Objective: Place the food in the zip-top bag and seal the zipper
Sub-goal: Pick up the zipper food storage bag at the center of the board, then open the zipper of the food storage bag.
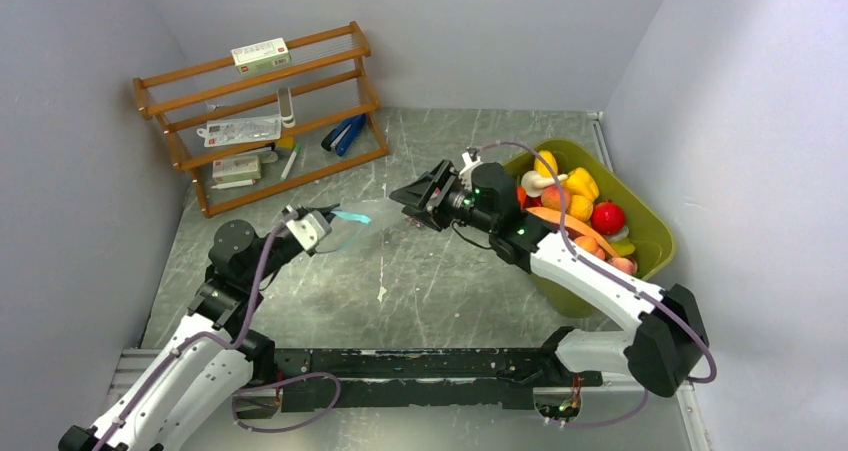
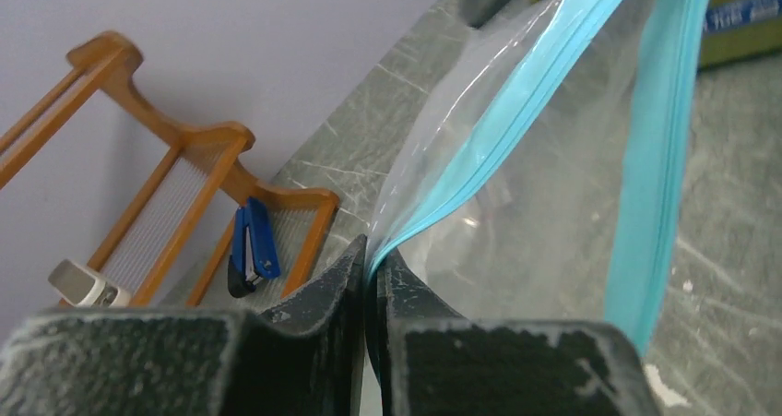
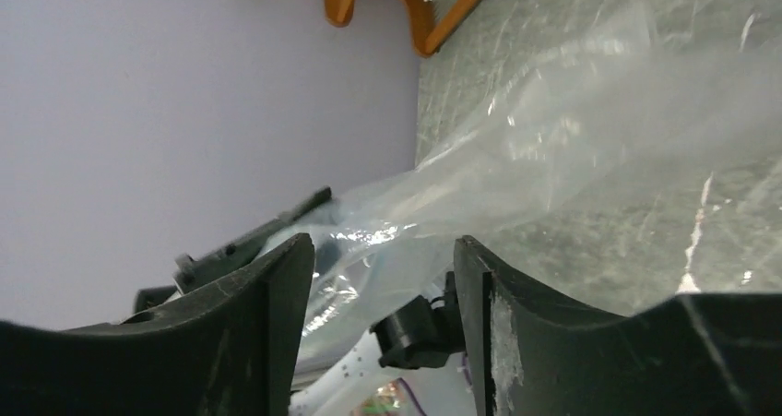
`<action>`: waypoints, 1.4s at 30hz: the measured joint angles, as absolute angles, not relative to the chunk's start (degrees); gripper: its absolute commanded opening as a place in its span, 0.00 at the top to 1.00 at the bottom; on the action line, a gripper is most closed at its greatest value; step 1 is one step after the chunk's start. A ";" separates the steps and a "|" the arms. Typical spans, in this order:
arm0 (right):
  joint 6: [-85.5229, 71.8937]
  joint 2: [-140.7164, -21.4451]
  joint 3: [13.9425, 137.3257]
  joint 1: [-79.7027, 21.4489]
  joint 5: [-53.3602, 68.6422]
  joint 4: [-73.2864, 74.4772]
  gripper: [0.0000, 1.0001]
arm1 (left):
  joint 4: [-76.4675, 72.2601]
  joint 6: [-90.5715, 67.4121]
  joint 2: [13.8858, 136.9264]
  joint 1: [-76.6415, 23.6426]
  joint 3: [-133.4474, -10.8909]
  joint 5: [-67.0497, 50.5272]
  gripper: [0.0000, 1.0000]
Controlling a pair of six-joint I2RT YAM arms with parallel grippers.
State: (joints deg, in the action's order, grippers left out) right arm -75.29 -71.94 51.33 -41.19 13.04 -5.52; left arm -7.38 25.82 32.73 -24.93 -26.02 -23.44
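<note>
Above the grey, marbled table (image 1: 450, 291), the zip-top bag (image 1: 383, 221) hung between the two arms, a clear, floppy film that creased and caught the light. The left wrist view showed what the top camera could not. The left gripper (image 2: 372, 252) had its rough black fingers pressed together on the bag's mouth edge, pinching one side of the zipper (image 2: 516, 112), a thin teal-blue strip. The strip's other side ran apart from it, so the mouth gaped. The right wrist view showed the right gripper (image 3: 380, 243) with its fingers spread and the crumpled clear plastic lying in the gap between them; whether either finger touched it I could not tell. The top view took in the olive-green tub (image 1: 652, 253) at the right, a smooth, rounded plastic bin. The food (image 1: 575, 196) was heaped in it: glossy yellow, orange, red and white toy pieces. At the far left stood a wooden rack (image 1: 300, 179) of railed shelves holding small boxes and a blue stapler (image 1: 345, 133).
</note>
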 measured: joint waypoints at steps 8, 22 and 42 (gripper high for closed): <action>-65.43 -62.00 50.59 -41.19 7.79 0.75 0.36 | -1.21 9.19 34.09 -24.91 -32.45 -16.14 0.93; -59.51 -65.14 57.34 -48.97 0.23 10.90 0.40 | 19.25 -15.86 38.57 -24.91 -48.18 -7.42 0.93; -58.35 -83.55 68.69 -58.22 -3.84 2.90 0.44 | 30.79 -30.28 46.63 -24.93 -50.22 -8.19 0.93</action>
